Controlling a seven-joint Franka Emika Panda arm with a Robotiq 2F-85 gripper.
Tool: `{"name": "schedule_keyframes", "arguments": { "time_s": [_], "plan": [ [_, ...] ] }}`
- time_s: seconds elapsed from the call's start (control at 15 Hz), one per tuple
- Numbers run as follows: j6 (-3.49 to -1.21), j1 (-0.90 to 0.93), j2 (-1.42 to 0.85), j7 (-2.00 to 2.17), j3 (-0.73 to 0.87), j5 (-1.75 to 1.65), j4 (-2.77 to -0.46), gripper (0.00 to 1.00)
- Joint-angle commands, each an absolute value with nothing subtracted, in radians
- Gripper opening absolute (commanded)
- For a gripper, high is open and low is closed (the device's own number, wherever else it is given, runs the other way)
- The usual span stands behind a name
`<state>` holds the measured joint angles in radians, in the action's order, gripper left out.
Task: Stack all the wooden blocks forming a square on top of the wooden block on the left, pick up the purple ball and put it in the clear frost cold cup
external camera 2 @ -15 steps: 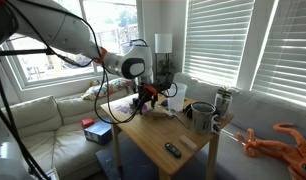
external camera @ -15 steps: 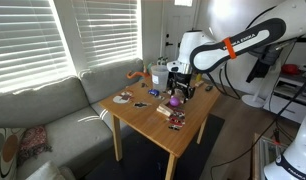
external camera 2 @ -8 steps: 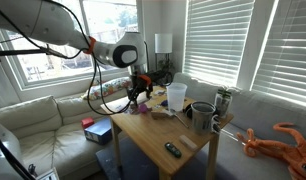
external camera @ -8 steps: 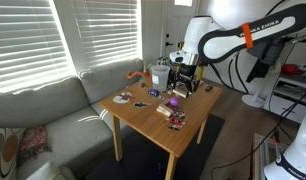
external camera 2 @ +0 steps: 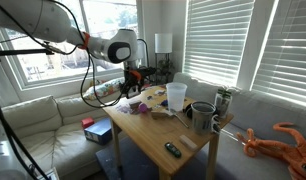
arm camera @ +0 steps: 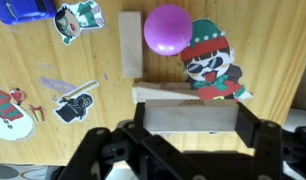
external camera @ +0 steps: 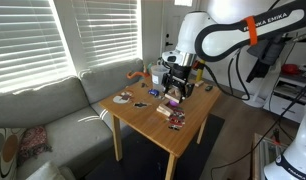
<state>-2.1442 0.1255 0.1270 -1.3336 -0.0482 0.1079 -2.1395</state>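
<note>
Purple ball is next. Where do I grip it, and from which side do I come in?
Come straight down on the purple ball and close across its middle, since it is round and would slip from an off-centre pinch. In the wrist view a wooden block lies close along its left, so pinch from that picture's top and bottom.

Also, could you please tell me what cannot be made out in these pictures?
Wooden blocks: too small to count in both exterior views.
Block between the jaws: exactly how far it is off the table is unclear, since the wrist view looks straight down.
Clear frost cup: outside the wrist view.
Blue item: cut off by the wrist view's top edge.
</note>
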Motion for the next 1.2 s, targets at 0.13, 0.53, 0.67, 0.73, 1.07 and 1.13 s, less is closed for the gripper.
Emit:
{"name": "schedule_keyframes", "arguments": {
  "time_s": [0.13,0.53,0.67,0.73,1.07,1.13],
  "plan": [
    [-2.095,0.125,0.020,-1.260,-0.065,0.152,-2.037,0.59],
    [-2.044,0.120,-0.045,-1.214,-0.077,0.132,-1.983,0.59],
    [-2.034,0.118,-0.054,-1.205,-0.080,0.122,-1.976,0.59],
    [-2.031,0.118,-0.059,-1.200,-0.082,0.119,-1.972,0.59],
    [-2.044,0.116,-0.071,-1.178,-0.084,0.094,-1.971,0.59],
    [-2.044,0.115,-0.071,-1.178,-0.084,0.093,-1.973,0.59]
  ]
}}
